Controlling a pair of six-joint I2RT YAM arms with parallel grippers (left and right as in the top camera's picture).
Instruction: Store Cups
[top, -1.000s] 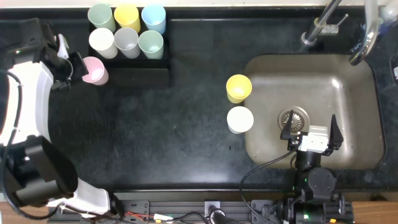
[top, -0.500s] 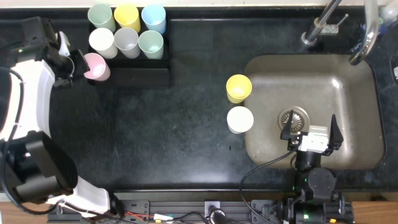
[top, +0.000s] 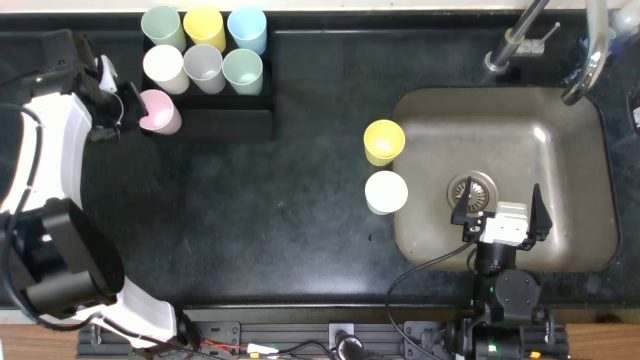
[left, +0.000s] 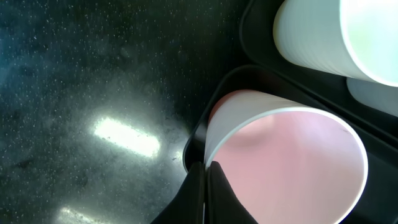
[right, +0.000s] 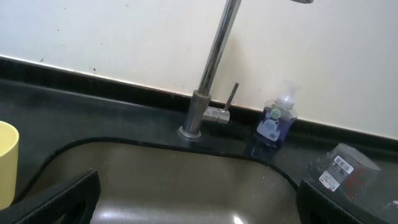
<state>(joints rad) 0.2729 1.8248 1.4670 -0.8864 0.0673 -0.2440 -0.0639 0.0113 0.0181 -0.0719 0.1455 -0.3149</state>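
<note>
One cup (top: 158, 110) sits at the left end of the rack (top: 236, 123), two cups (top: 384, 141) beside the sink (top: 560, 140).

Black countertop (top: 300, 220), steel sink (top: 560, 150) (cream wall (right: 124, 37))

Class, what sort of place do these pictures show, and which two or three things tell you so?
Most likely a kitchen counter: a steel sink with a faucet set into a dark worktop, a soap bottle beside it, and plastic cups standing in a black tray.
</note>
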